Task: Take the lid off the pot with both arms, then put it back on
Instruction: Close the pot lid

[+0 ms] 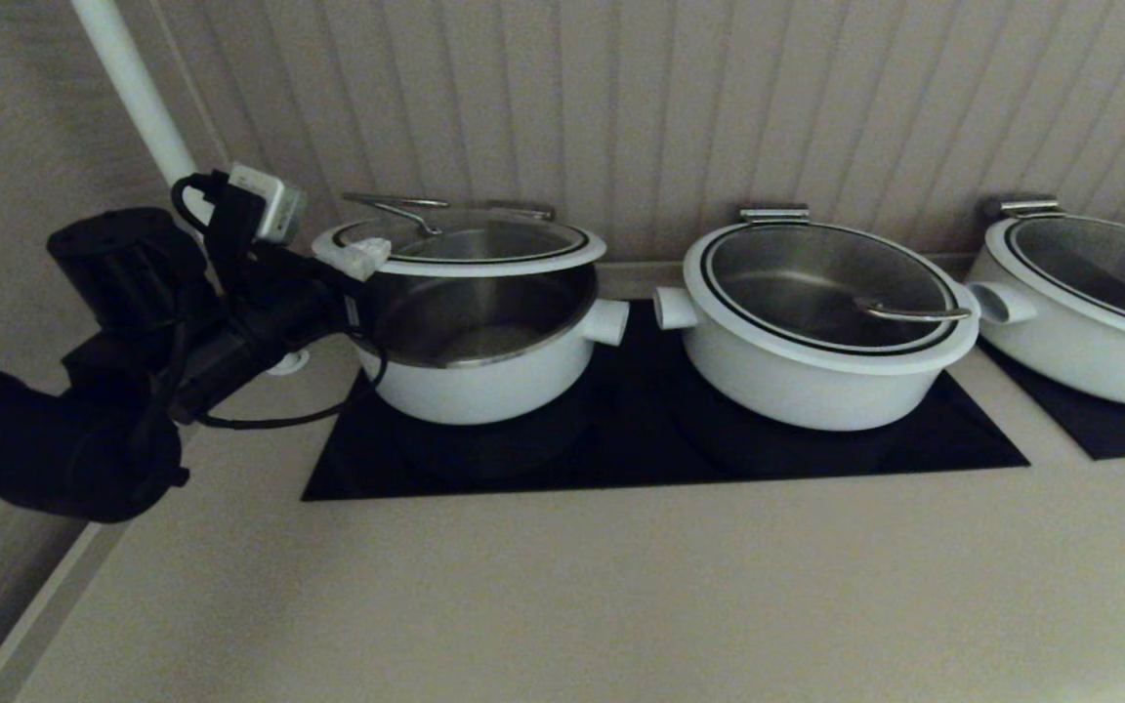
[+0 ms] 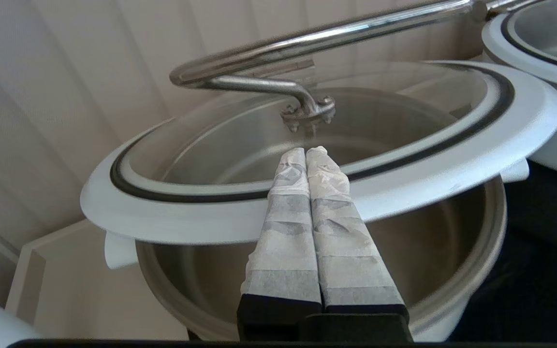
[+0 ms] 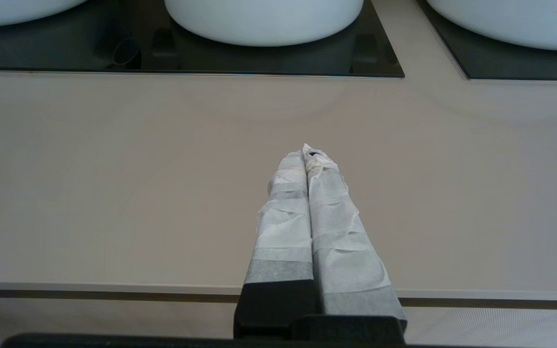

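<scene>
Glass lid [image 1: 465,244] raised above pot [image 1: 479,371]; left claw [image 2: 306,153] fingers together on its rim.

Lid [image 1: 484,249]: round glass, broad white rim with thin black ring, steel wire handle fixed near its centre. Raised above the pot [image 1: 479,366], roughly level, front edge clear of the rim. Pot: round, white, steel interior exposed, stubby side handles, seated on the black panel.

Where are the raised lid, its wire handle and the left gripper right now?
lid [image 1: 523,256]: head view, front of its white rim.
wire handle [image 2: 307,41]: left wrist view, on the steel bar.
left gripper [image 2: 306,152]: left wrist view, at the shut fingertips over the rim.
</scene>
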{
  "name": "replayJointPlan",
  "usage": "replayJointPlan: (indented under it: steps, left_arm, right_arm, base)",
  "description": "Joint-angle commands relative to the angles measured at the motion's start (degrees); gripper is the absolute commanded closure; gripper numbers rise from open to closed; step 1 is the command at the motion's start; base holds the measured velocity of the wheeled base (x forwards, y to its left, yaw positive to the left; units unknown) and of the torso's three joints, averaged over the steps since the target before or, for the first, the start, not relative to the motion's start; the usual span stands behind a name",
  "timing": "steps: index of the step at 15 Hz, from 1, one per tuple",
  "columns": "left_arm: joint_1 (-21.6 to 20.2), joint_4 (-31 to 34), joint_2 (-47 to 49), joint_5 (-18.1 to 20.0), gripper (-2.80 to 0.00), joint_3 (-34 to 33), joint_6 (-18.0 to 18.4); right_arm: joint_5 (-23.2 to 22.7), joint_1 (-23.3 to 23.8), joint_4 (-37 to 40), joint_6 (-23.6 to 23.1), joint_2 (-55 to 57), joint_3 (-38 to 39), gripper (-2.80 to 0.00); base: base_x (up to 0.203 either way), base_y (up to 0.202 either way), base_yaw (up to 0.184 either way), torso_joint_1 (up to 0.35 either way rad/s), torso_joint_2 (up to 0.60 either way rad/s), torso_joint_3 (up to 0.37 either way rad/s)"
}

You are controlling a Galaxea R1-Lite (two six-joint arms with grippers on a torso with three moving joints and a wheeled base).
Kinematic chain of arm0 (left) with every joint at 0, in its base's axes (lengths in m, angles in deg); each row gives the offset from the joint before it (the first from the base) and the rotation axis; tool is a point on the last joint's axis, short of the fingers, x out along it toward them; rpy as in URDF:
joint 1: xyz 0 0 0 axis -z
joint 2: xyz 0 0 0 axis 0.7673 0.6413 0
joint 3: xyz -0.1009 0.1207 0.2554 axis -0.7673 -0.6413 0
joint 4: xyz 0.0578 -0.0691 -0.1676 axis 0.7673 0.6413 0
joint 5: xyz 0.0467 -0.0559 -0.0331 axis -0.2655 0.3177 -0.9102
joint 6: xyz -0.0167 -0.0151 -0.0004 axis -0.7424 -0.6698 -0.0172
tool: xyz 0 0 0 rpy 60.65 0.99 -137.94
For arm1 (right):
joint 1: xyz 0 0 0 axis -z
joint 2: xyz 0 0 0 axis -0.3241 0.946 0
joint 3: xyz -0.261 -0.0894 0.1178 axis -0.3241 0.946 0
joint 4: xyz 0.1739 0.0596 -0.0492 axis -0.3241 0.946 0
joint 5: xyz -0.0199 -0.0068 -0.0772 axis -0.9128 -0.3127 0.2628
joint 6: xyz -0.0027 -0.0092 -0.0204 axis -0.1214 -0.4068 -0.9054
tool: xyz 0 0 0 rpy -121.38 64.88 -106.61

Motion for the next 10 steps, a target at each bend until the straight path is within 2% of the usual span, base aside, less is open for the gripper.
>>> replayJointPlan:
  steps: [1,10]
  left_arm:
    - [0.0,-0.3,-0.5,0.1,0.00,-0.5,0.0]
    - [0.0,-0.4,-0.3,0.1,0.00,-4.0,2.4]
  right_arm:
    - [0.0,0.0,0.0,0.0,0.1,0.0,0.00]
    - [0.0,0.0,0.0,0.0,0.1,0.0,0.00]
  base:
    - [0.000,0.000,0.000,0.000,0.00,0.000]
    - [0.000,0.000,0.000,0.000,0.00,0.000]
